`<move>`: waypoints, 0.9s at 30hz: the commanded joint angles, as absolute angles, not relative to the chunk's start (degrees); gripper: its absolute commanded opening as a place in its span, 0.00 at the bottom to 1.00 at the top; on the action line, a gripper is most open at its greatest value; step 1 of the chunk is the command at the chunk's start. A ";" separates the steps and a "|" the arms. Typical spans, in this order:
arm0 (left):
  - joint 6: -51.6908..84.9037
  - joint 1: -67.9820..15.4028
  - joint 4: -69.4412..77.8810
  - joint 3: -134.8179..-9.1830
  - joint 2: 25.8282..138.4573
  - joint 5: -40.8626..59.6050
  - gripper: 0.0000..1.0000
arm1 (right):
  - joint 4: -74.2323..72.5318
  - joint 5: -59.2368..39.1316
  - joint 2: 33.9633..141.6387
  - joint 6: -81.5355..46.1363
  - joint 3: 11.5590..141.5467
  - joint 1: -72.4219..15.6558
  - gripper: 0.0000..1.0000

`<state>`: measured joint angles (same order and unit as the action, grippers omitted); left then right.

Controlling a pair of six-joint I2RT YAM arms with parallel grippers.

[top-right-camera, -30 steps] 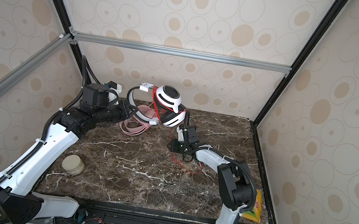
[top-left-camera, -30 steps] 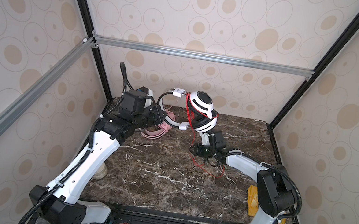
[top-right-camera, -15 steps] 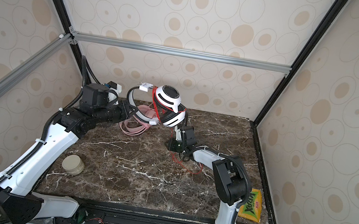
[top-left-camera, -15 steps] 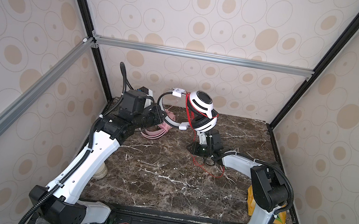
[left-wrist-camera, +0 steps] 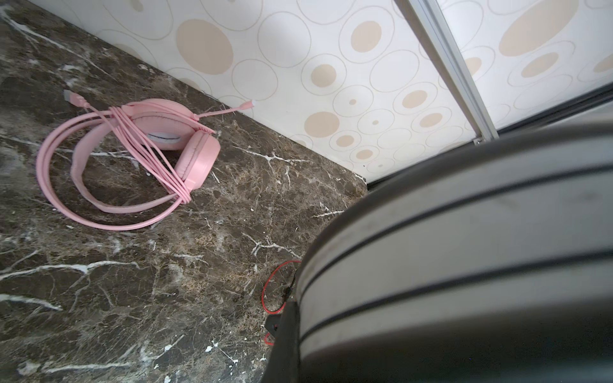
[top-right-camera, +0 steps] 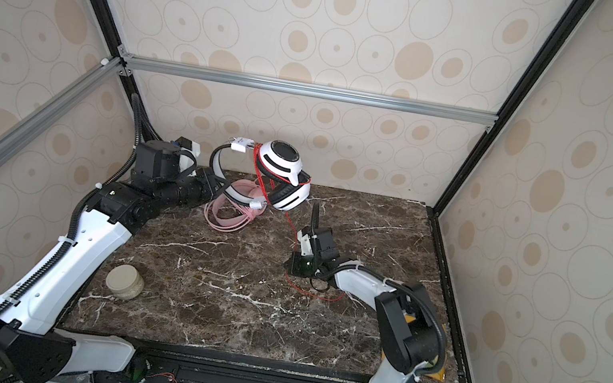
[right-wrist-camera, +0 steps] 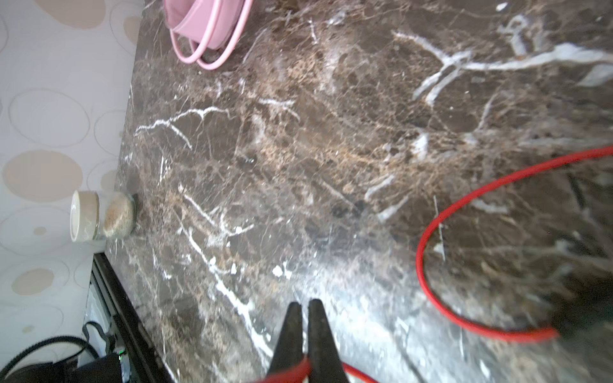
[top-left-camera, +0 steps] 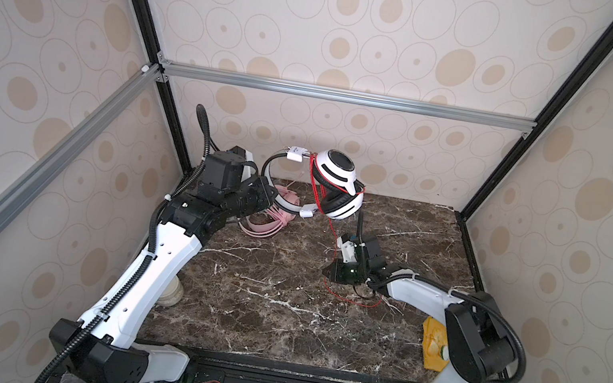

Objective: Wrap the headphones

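left wrist view shows the pink headset (left-wrist-camera: 195, 159) lying on the desk (left-wrist-camera: 166, 298) near the back wall, its pink cable (left-wrist-camera: 149, 156) wound across it, so that one looks done. in both top views the white-and-black headset (top-left-camera: 335, 184) hangs above the desk, its headband clamped in the closed left end effector (top-left-camera: 267, 199). a few turns of the red cable (top-left-camera: 333, 233) cross the ear cups. the rest drops to the right end effector (right-wrist-camera: 304, 303), shut tight with the cable seemingly pinched near the finger bases. a slack loop lies on the desk, so much of the winding looks left to do. the blurred headband hides the left fingers, and where the red cable ends is too blurred to tell.
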<state>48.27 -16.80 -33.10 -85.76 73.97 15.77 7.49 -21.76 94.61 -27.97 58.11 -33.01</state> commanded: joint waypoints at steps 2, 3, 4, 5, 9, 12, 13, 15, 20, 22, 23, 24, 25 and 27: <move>51.98 -16.08 -32.59 -91.69 73.59 10.87 0.00 | 27.74 -16.76 85.65 -19.67 60.37 -36.61 0.00; 52.27 -16.04 -33.69 -92.18 73.80 9.12 0.00 | 30.66 -15.07 83.72 -18.53 60.45 -37.52 0.00; 52.63 -16.00 -34.80 -92.75 73.92 7.00 0.00 | 33.48 -13.89 81.63 -17.59 60.34 -38.47 0.00; 53.01 -15.96 -35.77 -93.25 74.21 5.55 0.00 | 35.71 -13.06 80.04 -16.93 60.12 -39.28 0.00; 55.50 -15.99 -39.82 -94.32 74.59 0.19 0.00 | 45.46 -7.98 73.88 -14.83 60.21 -44.59 0.00; 56.33 -16.00 -42.00 -94.22 74.53 -2.29 0.00 | 51.96 -4.52 71.06 -14.28 61.61 -48.60 0.00; 56.34 -16.00 -42.39 -93.96 74.47 -2.81 0.00 | 53.46 -3.59 70.24 -14.25 62.10 -49.60 0.00; 56.91 -16.00 -43.18 -93.37 74.29 -3.99 0.00 | 55.86 -2.56 68.97 -13.62 63.45 -51.62 0.00; 58.36 -16.00 -43.16 -92.62 74.32 -3.56 0.00 | 62.86 -1.65 72.25 -10.90 68.85 -54.14 0.00; 58.61 -15.95 -42.57 -92.51 74.35 -2.82 0.00 | 64.81 -0.58 74.73 -9.98 70.71 -55.03 0.00; 58.71 -16.00 -42.46 -92.59 74.29 -2.48 0.00 | 65.18 -0.04 75.68 -9.68 71.31 -55.59 0.00; 58.71 -16.00 -42.45 -92.66 74.33 -2.37 0.00 | 65.54 0.40 76.69 -9.41 72.05 -56.17 0.00; 58.56 -16.00 -42.42 -92.72 74.26 -2.42 0.00 | 65.99 0.53 77.51 -9.15 72.97 -56.79 0.00; 58.07 -16.00 -42.65 -92.62 74.02 -3.12 0.00 | 66.11 1.06 78.43 -8.87 74.86 -58.09 0.00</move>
